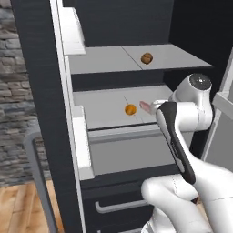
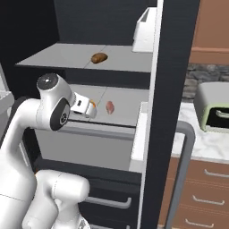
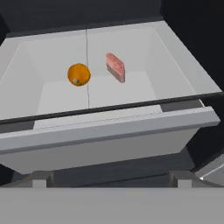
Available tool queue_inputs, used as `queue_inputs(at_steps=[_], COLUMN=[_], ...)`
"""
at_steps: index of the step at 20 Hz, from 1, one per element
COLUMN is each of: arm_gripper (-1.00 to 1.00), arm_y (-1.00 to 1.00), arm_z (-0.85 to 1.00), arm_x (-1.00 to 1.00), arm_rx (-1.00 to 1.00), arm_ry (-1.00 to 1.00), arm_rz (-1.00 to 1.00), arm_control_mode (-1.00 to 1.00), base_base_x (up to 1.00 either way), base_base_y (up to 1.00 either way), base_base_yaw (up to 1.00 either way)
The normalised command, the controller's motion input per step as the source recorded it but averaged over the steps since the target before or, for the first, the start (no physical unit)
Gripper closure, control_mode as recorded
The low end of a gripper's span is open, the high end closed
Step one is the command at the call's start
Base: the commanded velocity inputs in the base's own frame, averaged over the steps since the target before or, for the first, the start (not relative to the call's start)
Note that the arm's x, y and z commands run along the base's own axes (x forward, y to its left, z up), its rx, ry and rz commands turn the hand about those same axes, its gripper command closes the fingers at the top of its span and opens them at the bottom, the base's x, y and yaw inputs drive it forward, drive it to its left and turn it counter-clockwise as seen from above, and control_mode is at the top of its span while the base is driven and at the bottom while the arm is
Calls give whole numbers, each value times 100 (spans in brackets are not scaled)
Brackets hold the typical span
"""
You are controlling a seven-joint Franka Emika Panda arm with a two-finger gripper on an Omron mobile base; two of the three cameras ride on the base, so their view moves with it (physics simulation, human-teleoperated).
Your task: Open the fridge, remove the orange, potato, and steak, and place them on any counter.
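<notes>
The fridge (image 1: 41,113) stands open, its light grey shelves showing. On the middle shelf lie the orange (image 3: 78,74) and, just to its right, the pinkish steak (image 3: 116,67); both also show from the left base as the orange (image 1: 130,109) and steak (image 1: 144,106). One shelf higher sits the brown potato (image 1: 146,58) (image 2: 99,57). My gripper (image 3: 110,178) hovers in front of the middle shelf's front lip, open and empty, pointing at the orange and steak. From the right base, the hand (image 2: 85,107) partly covers the orange. A white marble counter (image 2: 201,143) lies right of the fridge.
Open fridge doors flank the arm, one on the left (image 1: 34,68) and one on the right (image 2: 167,112), each with white door bins. Black lower drawers with grey bars (image 1: 118,207) sit below. A pale green-trimmed appliance (image 2: 214,112) stands on the counter over wooden drawers.
</notes>
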Motion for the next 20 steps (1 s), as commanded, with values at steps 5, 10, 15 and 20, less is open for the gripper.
queue_inputs(at_steps=[5,10,15,20], arm_gripper=[-100,-100,-100,-100], arm_y=[0,0,-14,-28], arm_z=[0,0,-2,-23], arm_x=[0,-1,20,23], arm_rx=[0,0,0,0], arm_ry=[0,0,0,0], arm_rz=[0,0,16,23], arm_control_mode=[100,-100,-100,-100], base_base_x=[76,9,0,0], base_base_y=[-23,-4,0,0], base_base_yaw=[2,1,0,0])
